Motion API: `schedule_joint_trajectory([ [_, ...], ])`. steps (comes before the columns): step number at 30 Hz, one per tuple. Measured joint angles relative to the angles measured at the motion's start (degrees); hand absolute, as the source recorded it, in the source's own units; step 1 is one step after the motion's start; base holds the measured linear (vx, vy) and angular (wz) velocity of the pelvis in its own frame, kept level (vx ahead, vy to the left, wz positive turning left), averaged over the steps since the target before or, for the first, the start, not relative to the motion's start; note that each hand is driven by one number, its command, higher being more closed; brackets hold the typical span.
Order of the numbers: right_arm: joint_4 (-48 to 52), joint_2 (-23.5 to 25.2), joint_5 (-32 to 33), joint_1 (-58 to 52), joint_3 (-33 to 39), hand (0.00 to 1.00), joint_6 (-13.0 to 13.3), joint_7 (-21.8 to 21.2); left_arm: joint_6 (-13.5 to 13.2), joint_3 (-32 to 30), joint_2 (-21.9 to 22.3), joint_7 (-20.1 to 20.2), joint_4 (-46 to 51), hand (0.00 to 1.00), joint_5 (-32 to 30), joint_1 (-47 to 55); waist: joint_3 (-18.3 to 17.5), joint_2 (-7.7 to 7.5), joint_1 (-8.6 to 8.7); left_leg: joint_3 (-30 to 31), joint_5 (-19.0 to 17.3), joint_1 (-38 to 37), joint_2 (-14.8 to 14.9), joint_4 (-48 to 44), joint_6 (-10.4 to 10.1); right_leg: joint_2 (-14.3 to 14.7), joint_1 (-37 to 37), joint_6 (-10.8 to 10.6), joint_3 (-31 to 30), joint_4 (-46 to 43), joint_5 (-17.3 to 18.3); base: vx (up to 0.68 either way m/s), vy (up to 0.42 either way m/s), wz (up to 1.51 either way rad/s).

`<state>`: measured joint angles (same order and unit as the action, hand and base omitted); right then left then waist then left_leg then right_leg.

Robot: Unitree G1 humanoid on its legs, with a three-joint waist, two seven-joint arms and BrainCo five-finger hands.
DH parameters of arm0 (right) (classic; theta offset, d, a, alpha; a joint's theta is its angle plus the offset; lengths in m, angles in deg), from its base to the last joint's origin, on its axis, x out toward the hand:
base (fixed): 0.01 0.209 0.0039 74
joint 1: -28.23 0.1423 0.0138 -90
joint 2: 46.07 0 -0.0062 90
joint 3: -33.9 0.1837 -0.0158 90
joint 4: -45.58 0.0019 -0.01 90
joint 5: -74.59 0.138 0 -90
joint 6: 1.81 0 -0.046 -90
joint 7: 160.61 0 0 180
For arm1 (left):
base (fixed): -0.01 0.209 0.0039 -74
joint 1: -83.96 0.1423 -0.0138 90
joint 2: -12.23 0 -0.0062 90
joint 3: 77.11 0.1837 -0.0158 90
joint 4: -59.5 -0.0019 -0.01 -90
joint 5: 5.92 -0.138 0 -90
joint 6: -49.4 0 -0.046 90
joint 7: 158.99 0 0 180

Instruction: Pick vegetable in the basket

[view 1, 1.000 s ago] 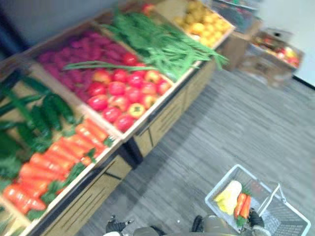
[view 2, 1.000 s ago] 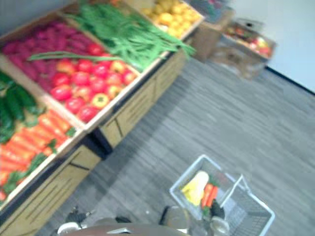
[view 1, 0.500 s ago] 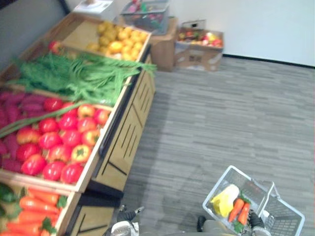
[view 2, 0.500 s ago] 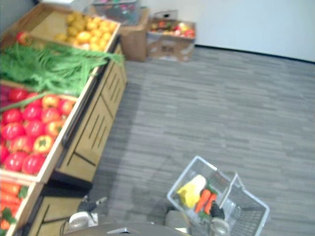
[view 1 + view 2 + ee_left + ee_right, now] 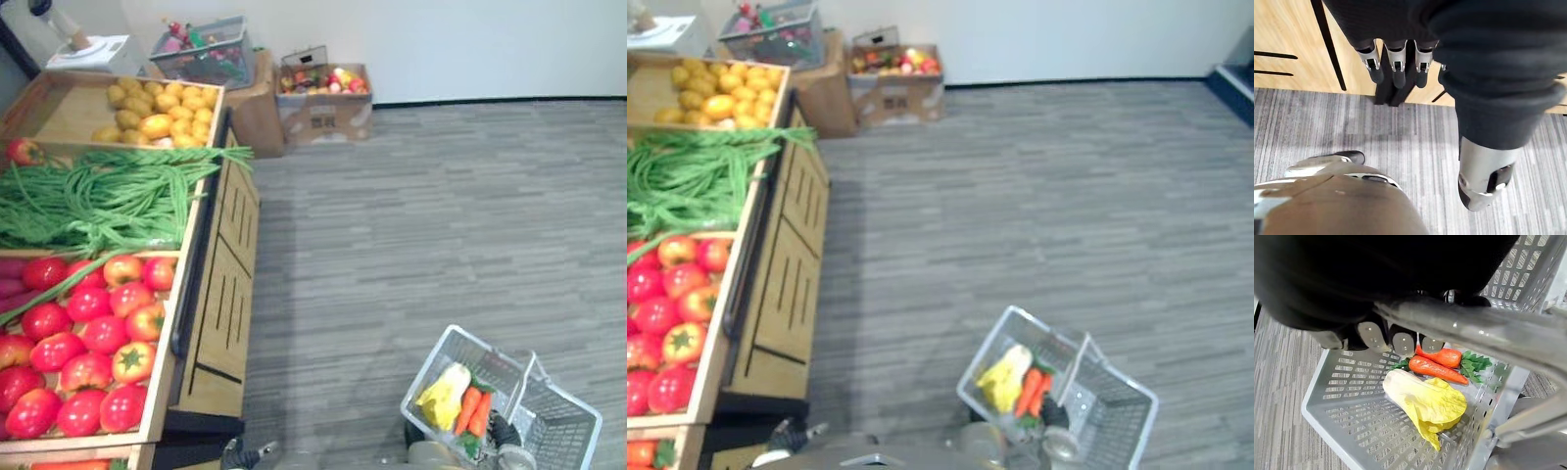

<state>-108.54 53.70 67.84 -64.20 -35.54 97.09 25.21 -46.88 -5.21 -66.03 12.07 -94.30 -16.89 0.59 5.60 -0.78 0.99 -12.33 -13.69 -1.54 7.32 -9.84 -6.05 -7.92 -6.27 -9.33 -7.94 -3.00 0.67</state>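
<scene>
**Basket carried in the right hand, left hand free beside the produce stand**

From the head camera I look down on a grey plastic basket (image 5: 563, 436) at my lower right, above the grey floor (image 5: 441, 225). The right hand (image 5: 505, 431) sits at its handle (image 5: 1464, 327). In the right wrist camera its fingers (image 5: 1402, 340) are curled round that bar, so the hand is clenched on the handle.

The vegetables lie at one end of the basket. A pale yellow leafy cabbage (image 5: 1425, 401) rests on the mesh bottom. Two carrots (image 5: 1437, 368) with green tops lie side by side just beside it, touching each other. The nearer one touches the cabbage. The other end of the basket, past the handle, shows bare mesh.

The left hand (image 5: 238, 455) shows at the bottom edge of the head view, close to the corner of the wooden stand (image 5: 220, 294). In its own wrist camera the fingers (image 5: 1397, 68) hang straight and relaxed with the thumb (image 5: 1483, 181) apart from them. It holds nothing. Past the fingertips I see the stand's wooden front and the floor.

On the stand to my left, red tomatoes (image 5: 88, 343) fill the nearest full bin. Long green beans (image 5: 98, 196) lie in the bin beyond them, and yellow produce (image 5: 157, 108) in the one after that. I cannot tell what kind the yellow produce is. Against the far wall stand cardboard boxes (image 5: 323, 113), one with mixed produce in it.
</scene>
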Motion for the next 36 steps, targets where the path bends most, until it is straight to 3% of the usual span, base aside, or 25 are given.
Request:
schedule_joint_trajectory([
  [5, 0.8, 0.5, 0.0, -0.3, -0.8, 1.0, -0.1, 0.0, 0.1, 2.3, -0.3, 0.0, 0.2, 0.0, -1.6, -0.8, -0.4, -0.46, -0.02, -5.0, 0.0, -3.8, 0.4, 2.5, -0.1, 0.5, -1.3, 0.4, 0.8, -2.4, -0.8, 0.05, 0.005, -0.41],
  [15, 1.3, 2.6, 0.0, -2.2, 2.3, 1.0, -0.1, 0.0, -0.8, 1.9, -0.6, 0.8, 1.0, 0.0, -0.3, -0.4, -1.9, -2.21, -1.18, -5.7, 0.0, -4.6, -0.3, 2.7, 0.0, -0.4, -0.7, 0.4, 5.0, -2.0, -0.7, 0.0, -0.005, -0.02],
  [21, -1.7, 0.9, 0.0, -2.9, 5.5, 1.0, -0.7, -0.7, -0.8, 2.0, 0.1, 2.7, -1.8, 0.0, 6.6, 0.3, -4.1, 0.29, -0.94, -5.6, 0.1, -4.6, 0.5, 3.9, -0.2, 1.0, 2.0, 0.7, 5.9, 5.3, -3.7, 0.01, -0.043, -0.04],
  [24, -2.3, 0.3, 0.0, -3.0, 6.1, 1.0, -1.0, -1.2, -0.8, 2.1, 0.2, 3.2, -2.4, 0.0, 8.7, 0.3, -4.4, 0.77, -0.84, -5.6, 0.1, -5.0, 0.5, 4.2, -0.2, 1.0, 3.2, 0.7, 6.0, 7.2, -4.6, 0.03, -0.013, -0.01],
  [36, -4.4, 0.0, 0.0, -2.4, 6.1, 1.0, -0.8, -1.4, -0.9, 2.0, -0.4, 5.2, -4.0, 0.0, 11.7, 0.0, -4.7, 0.0, -0.84, -5.5, 0.1, -5.8, -0.1, 4.4, -0.2, 0.5, 4.6, 0.7, 5.9, 8.9, -5.3, 0.0, 0.0, 0.0],
])
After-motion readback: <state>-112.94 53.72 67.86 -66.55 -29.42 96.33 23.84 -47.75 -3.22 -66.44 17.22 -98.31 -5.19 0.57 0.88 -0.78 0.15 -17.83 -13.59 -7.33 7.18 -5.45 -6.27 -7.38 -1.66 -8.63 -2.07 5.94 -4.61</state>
